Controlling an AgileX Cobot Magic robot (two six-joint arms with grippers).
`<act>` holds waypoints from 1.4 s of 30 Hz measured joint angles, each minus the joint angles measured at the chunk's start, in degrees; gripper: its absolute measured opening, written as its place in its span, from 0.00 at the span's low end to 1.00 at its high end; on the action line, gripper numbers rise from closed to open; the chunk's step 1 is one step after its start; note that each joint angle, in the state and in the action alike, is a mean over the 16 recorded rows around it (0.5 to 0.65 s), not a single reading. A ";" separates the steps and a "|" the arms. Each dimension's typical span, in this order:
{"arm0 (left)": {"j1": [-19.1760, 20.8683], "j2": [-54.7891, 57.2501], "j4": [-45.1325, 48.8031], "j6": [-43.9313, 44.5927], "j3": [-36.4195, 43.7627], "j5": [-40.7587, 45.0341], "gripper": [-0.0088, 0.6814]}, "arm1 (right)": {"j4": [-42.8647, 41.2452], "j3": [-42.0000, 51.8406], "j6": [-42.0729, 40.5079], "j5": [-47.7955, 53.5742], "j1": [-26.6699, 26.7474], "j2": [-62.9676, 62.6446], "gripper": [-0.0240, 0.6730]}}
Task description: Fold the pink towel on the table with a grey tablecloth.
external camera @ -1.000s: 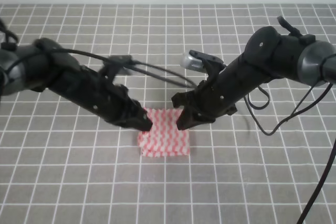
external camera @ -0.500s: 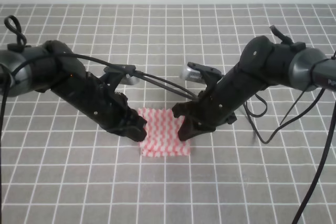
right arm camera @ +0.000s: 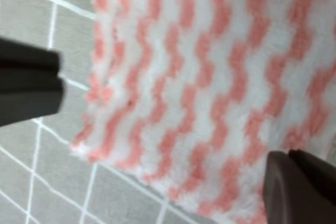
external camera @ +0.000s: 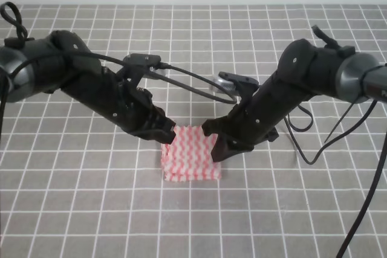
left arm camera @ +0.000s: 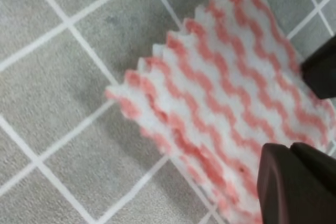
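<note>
At the middle of the desk [external camera: 72,209] lies the towel [external camera: 190,160], a small folded square of pink-and-white zigzag, flat on the grey grid cloth, its jagged edges doubled along the 6 o'clock side. In the left wrist view a second layer shows under the towel's [left arm camera: 220,103] near corner.

The left gripper [external camera: 167,134] hangs at the towel's 10 o'clock corner, its fingers [left arm camera: 296,184] apart with cloth seen between them. The right gripper [external camera: 217,149] sits at the 2 o'clock corner; its fingers [right arm camera: 299,187] also look apart, and they don't seem to pinch any cloth.

Half a second ago the left gripper was lower and further toward 8 o'clock, just off the towel's edge; it has since risen and drawn in over the corner. The right gripper has barely shifted, sliding slightly toward 6 o'clock. The towel has kept its place and shape across all three frames.
</note>
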 joint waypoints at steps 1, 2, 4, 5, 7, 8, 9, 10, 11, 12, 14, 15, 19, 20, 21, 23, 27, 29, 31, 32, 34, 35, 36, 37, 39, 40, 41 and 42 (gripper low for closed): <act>0.00 0.19 0.01 -0.05 -0.15 0.58 0.01 | 0.03 0.00 0.01 -0.01 0.00 -0.09 0.01; 0.00 0.42 0.06 -0.15 -0.27 1.16 0.01 | 0.07 0.00 0.02 -0.03 0.00 -0.18 0.01; 0.00 0.99 0.26 -0.43 -0.45 2.32 0.01 | 0.14 0.00 0.02 -0.09 0.00 -0.34 0.01; 0.00 1.30 0.43 -0.58 -0.50 2.88 0.01 | 0.18 0.00 0.02 -0.11 0.00 -0.42 0.01; 0.00 1.95 0.81 -0.88 -0.60 3.98 0.01 | 0.29 0.00 0.03 -0.14 -0.01 -0.58 0.01; -0.01 2.24 0.96 -1.03 -0.68 4.54 0.01 | 0.29 0.00 0.02 -0.19 -0.01 -0.62 0.01; -0.01 2.52 1.13 -1.18 -0.81 5.16 0.01 | 0.29 0.00 0.01 -0.23 0.00 -0.59 0.01; -0.01 2.74 1.25 -1.32 -1.01 5.80 0.01 | 0.31 0.00 0.01 -0.25 0.00 -0.60 0.01; -0.01 2.90 1.39 -1.47 -1.26 6.26 0.01 | 0.35 0.00 0.01 -0.29 0.00 -0.60 0.01; -0.01 2.99 1.55 -1.62 -1.59 6.56 0.01 | 0.42 0.00 0.02 -0.41 -0.01 -0.63 0.01; -0.01 3.02 1.91 -1.90 -2.35 6.69 0.01 | 0.57 0.00 0.02 -0.71 -0.01 -0.63 0.01; -0.01 2.95 2.07 -2.03 -2.82 6.44 0.01 | 0.65 0.00 0.02 -0.92 -0.01 -0.62 0.01; -0.01 2.42 2.46 -2.32 -4.72 4.05 0.01 | 1.10 0.00 0.03 -2.59 0.00 -0.58 0.01; -0.01 2.31 2.47 -2.32 -5.19 3.28 0.01 | 1.24 0.00 0.03 -3.31 -0.01 -0.60 0.01; -0.01 2.25 2.46 -2.33 -5.66 2.51 0.01 | 1.36 0.00 0.03 -4.02 -0.01 -0.59 0.01; 0.01 2.22 2.45 -2.34 -6.59 1.02 0.01 | 1.64 0.00 0.06 -5.67 -0.01 -0.52 0.01; 0.02 3.04 2.56 -2.36 -7.84 -2.36 0.01 | 2.27 0.00 0.10 -9.02 -0.04 -0.25 0.01; 0.03 3.81 2.63 -2.36 -8.13 -3.94 0.01 | 2.53 0.00 0.15 -10.52 -0.05 0.02 0.01; 0.04 4.73 2.70 -2.37 -8.18 -4.99 0.01 | 2.68 0.00 0.31 -11.83 -0.06 0.35 0.01; 0.04 5.21 2.75 -2.38 -8.18 -5.31 0.01 | 2.75 0.00 0.39 -12.42 -0.06 0.49 0.01; 0.04 6.12 2.86 -2.39 -8.18 -5.60 0.01 | 2.85 0.00 0.56 -13.26 -0.08 0.79 0.01; 0.04 6.53 2.91 -2.39 -8.18 -5.62 0.01 | 2.90 0.00 0.63 -13.60 -0.09 0.93 0.01; 0.04 6.92 2.95 -2.40 -8.18 -5.59 0.01 | 2.93 0.00 0.71 -13.74 -0.09 1.10 0.01; 0.04 7.22 3.00 -2.40 -8.18 -5.51 0.01 | 2.97 0.00 0.79 -13.88 -0.10 1.24 0.01; 0.03 7.57 3.07 -2.38 -8.16 -5.40 0.01 | 3.00 -0.01 0.94 -13.85 -0.16 1.44 0.01; 0.02 7.52 3.11 -2.36 -8.15 -5.40 0.01 | 3.00 -0.01 1.00 -13.80 -0.19 1.53 0.01; 0.01 7.30 3.14 -2.35 -8.14 -5.40 0.01 | 2.97 -0.01 1.07 -13.74 -0.23 1.57 0.01; 0.01 6.93 3.17 -2.33 -8.13 -5.49 0.01 | 2.91 -0.01 1.14 -13.68 -0.28 1.52 0.01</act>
